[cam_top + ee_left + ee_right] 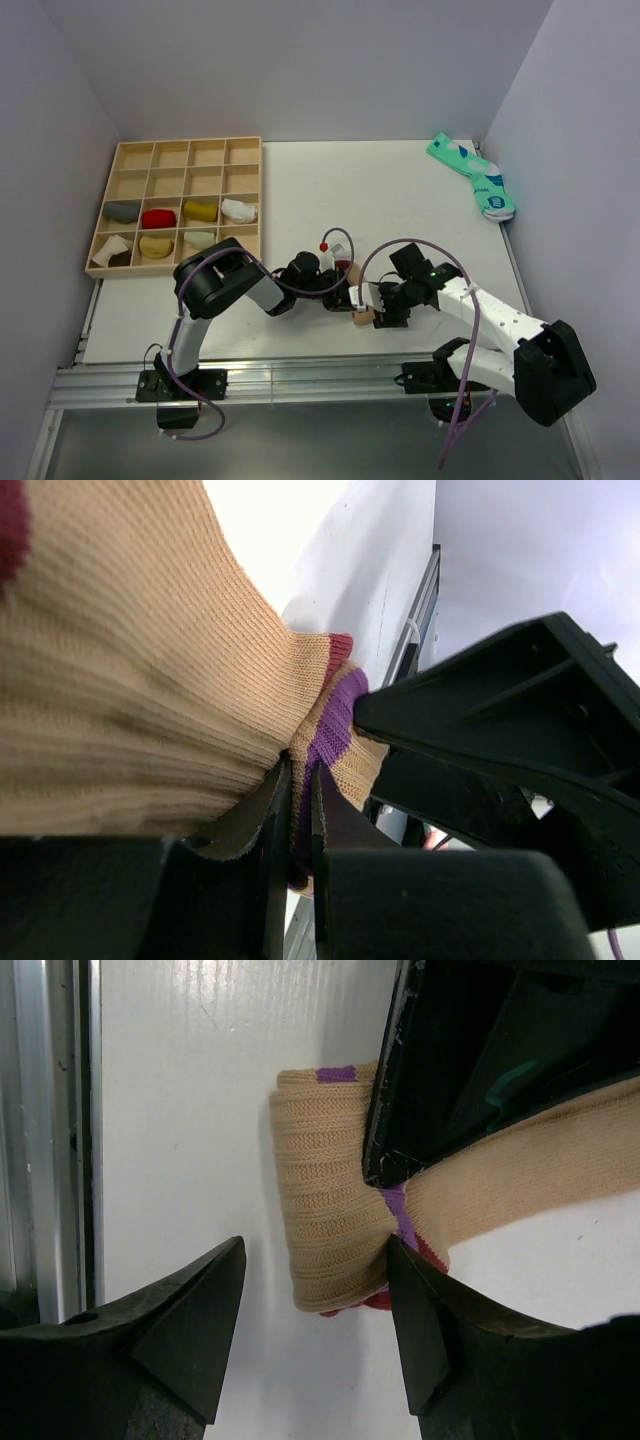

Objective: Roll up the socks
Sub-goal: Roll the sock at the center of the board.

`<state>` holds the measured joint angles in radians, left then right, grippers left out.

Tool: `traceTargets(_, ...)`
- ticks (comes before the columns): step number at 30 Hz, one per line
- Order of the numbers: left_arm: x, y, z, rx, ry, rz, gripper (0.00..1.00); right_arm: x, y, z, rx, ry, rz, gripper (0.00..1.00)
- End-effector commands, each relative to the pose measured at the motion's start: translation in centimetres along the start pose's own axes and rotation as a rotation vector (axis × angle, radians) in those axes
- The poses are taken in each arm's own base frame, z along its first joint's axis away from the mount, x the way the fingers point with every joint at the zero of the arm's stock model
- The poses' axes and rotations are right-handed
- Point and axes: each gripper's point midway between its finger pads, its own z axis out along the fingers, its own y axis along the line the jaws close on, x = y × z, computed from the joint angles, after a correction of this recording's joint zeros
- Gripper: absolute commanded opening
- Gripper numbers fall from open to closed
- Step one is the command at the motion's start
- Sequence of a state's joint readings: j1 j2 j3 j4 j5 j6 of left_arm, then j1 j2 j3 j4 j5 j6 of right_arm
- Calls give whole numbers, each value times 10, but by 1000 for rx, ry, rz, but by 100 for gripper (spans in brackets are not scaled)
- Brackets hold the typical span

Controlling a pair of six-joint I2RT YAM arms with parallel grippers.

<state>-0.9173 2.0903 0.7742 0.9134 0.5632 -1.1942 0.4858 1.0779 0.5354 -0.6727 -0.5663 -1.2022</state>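
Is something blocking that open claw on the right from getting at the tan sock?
Nothing visible does. The right gripper, jaws open, straddles the rolled end of the tan sock; the left gripper pinches its cuff close beside.

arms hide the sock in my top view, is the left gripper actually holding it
Observer: Yes, the left wrist view shows the left gripper shut on a fold of the tan sock.
Operator: and the right one
Observer: The right gripper is open, jaws either side of the rolled end on the table.
Operator: fully rolled yet
Observer: No, a flat unrolled length leads away from the roll.
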Motion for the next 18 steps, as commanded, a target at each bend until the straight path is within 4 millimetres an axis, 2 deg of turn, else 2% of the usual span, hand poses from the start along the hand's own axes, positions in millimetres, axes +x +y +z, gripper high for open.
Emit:
traceTargets(1, 45, 68, -17, -214, 120, -93, 0, 3, -3, 5, -7, 21, 0, 65)
traceTargets(6, 39, 49, -15, -154, 126, -60, 2, 7, 0, 9, -67, 60, 35, 61)
traceTargets(11, 36, 31, -15, -90, 132, -37, 4, 7, -2, 10, -97, 78, 70, 48)
traceTargets(14, 33, 29, -16, -93, 121, -19, 9, 8, 2, 10, -128, 91, 100, 39)
traceTargets(16, 26, 30, -18, -102, 88, -9, 17, 11, 4, 8, -124, 106, 112, 33)
traceTargets(18, 20, 21, -24, -65, 54, 2, 26, 15, 5, 8, -108, 117, 123, 32)
